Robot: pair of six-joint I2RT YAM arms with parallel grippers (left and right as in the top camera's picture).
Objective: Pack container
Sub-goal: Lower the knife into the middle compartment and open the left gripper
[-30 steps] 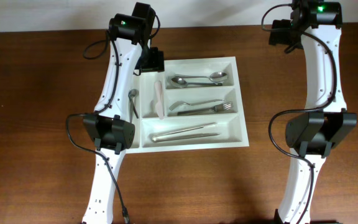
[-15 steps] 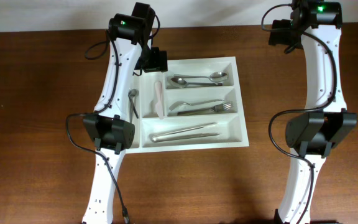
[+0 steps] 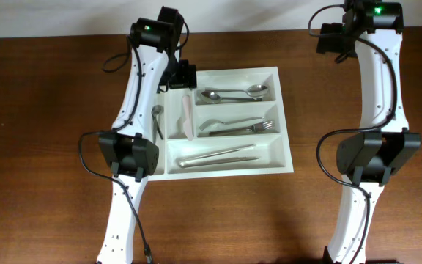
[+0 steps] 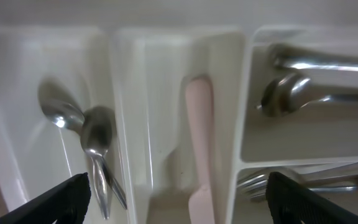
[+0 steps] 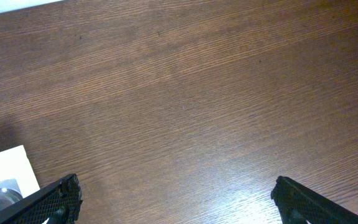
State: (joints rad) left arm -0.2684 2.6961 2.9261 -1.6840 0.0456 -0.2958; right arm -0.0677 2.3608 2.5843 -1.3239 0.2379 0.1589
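Note:
The white container (image 3: 284, 147) lies mid-table with five compartments. Spoons (image 3: 233, 93) fill the top long slot, forks (image 3: 240, 127) the middle one, long metal pieces (image 3: 218, 156) the bottom one. A pale pink knife (image 3: 187, 117) lies in one narrow slot, small spoons (image 3: 156, 121) in the other. My left gripper (image 3: 184, 75) hovers over the container's top left corner, open and empty; its view shows the pink knife (image 4: 199, 124) and small spoons (image 4: 89, 134) below. My right gripper (image 5: 179, 211) is open and empty over bare wood, at the far right back (image 3: 335, 40).
The dark wooden table (image 3: 42, 132) surrounds the container. A white wall edge (image 3: 50, 18) runs along the back. The container's corner (image 5: 5, 174) shows at the lower left of the right wrist view.
My left gripper has shifted slightly over the container's top left corner. The right arm has not moved.

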